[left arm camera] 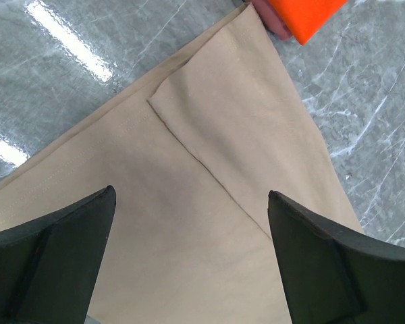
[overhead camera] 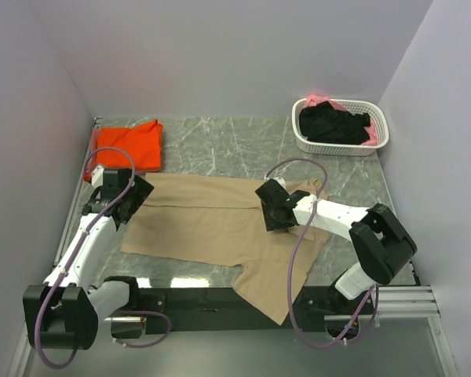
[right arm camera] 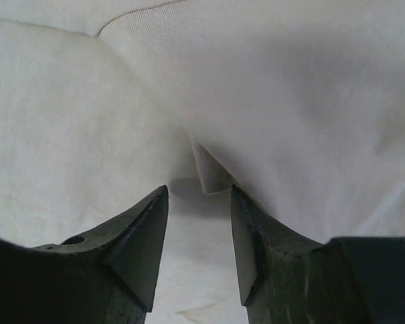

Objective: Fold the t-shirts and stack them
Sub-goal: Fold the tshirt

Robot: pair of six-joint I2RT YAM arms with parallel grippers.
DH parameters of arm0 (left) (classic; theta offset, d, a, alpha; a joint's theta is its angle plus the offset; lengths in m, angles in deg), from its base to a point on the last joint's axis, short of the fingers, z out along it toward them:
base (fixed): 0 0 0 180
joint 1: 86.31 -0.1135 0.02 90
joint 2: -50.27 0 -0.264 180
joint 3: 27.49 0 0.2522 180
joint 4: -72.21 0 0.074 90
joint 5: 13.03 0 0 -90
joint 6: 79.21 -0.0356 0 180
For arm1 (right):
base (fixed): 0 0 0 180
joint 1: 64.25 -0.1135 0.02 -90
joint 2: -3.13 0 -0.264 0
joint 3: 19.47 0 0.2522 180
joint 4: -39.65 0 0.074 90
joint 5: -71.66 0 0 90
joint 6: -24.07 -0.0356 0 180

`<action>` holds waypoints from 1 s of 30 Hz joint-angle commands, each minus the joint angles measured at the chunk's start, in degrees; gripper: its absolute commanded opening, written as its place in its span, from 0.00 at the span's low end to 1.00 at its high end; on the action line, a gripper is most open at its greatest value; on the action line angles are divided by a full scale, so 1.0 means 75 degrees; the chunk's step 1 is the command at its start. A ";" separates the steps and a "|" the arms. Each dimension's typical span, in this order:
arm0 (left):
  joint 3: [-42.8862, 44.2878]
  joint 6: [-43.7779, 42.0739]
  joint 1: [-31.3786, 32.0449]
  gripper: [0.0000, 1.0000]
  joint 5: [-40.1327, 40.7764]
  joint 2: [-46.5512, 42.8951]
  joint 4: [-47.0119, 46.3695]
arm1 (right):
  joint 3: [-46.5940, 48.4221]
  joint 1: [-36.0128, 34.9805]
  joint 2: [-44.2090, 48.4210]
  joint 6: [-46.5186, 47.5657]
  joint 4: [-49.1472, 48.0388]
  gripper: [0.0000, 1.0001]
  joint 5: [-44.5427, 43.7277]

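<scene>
Grey marble table (overhead camera: 243, 145), pale walls (overhead camera: 220, 55). Tan shirt (overhead camera: 212, 224) lay flat; left gripper (left arm camera: 192, 196) jaws stood wide, right gripper (right arm camera: 200, 192) jaws narrowly apart over it.

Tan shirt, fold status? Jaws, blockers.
Left jaws wide open over tan shirt. Right jaws part open, tips at a raised crease. Shirt spread out, one edge folded in. Nothing lying on it.
</scene>
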 commanded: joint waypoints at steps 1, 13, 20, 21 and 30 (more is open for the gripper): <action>-0.0007 0.0031 0.0024 0.99 -0.0040 -0.0170 -0.0057 | 0.0326 0.0011 -0.0081 -0.0033 -0.0116 0.49 -0.0492; -0.0007 0.0031 0.0024 0.99 0.0053 -0.0205 0.0001 | 0.0455 0.0093 -0.0340 -0.0080 -0.0163 0.19 -0.0504; 0.0017 0.0020 0.0024 0.99 0.0054 -0.0205 0.0036 | 0.0478 0.0093 -0.0246 -0.0115 -0.0047 0.00 -0.0481; 0.0017 0.0031 0.0024 0.99 0.0065 -0.0217 0.0048 | 0.0479 0.0082 -0.0211 -0.0139 -0.0046 0.00 -0.0388; 0.0028 0.0020 0.0024 0.99 0.0042 -0.0170 0.0048 | 0.0701 0.0047 0.0281 -0.0232 0.0410 0.00 0.1136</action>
